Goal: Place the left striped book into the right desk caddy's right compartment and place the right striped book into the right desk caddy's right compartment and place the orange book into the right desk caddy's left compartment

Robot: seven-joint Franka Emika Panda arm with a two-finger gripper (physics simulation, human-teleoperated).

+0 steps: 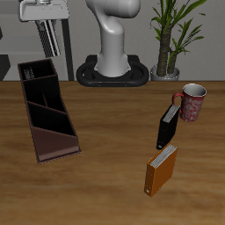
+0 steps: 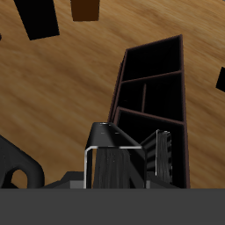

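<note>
My gripper (image 1: 46,31) hangs high over the back end of the right desk caddy (image 1: 44,110), shut on a thin striped book (image 1: 51,44) that points downward. I cannot tell which striped book this is, and the other one is already in the caddy's right compartment. In the wrist view the striped book (image 2: 163,158) shows beside a dark finger (image 2: 110,154), with the caddy (image 2: 120,92) just beyond. Its squarish right compartment (image 1: 39,70) lies under the book, and the sloped left compartment (image 1: 51,119) is nearer the front. The orange book (image 1: 161,170) stands far across the table.
A plain black book (image 1: 167,126) stands behind the orange book, with a patterned mug (image 1: 191,101) beside it. A potted plant (image 1: 171,35) is at the back near the robot base (image 1: 112,66). In the wrist view the orange book (image 2: 85,9) and black book (image 2: 39,18) appear far off.
</note>
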